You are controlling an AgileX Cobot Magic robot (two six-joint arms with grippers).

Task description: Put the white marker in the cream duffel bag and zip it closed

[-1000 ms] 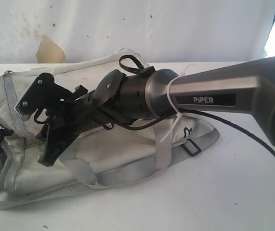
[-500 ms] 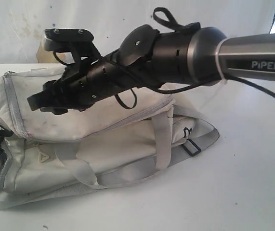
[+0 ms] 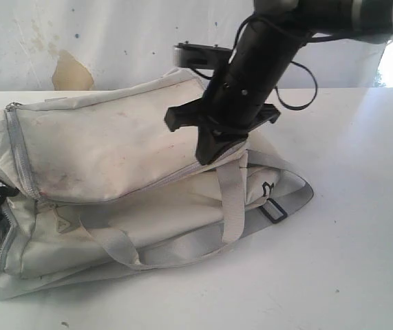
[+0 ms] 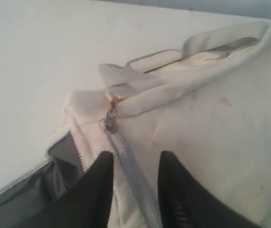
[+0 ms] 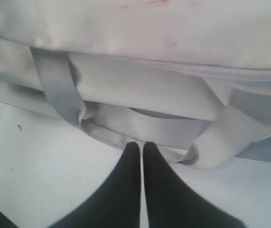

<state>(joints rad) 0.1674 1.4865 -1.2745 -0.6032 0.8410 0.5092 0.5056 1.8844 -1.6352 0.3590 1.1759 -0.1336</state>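
Cream duffel bag [image 3: 107, 144] laid on white surface [image 3: 347, 240], long axis across exterior view. White marker not seen in any view; judged hidden inside bag, not confirmed. Left jaws nearer to job: parted, held in the air clear of grey zipper [image 4: 126, 161], nothing seen pinched. Track runs straight ahead of jaws to zipper pull [image 4: 110, 122]. Dark lining [image 4: 59, 164] exposed beside zipper. Right jaws pressed together, empty; grey strap [image 5: 54, 85] just ahead.
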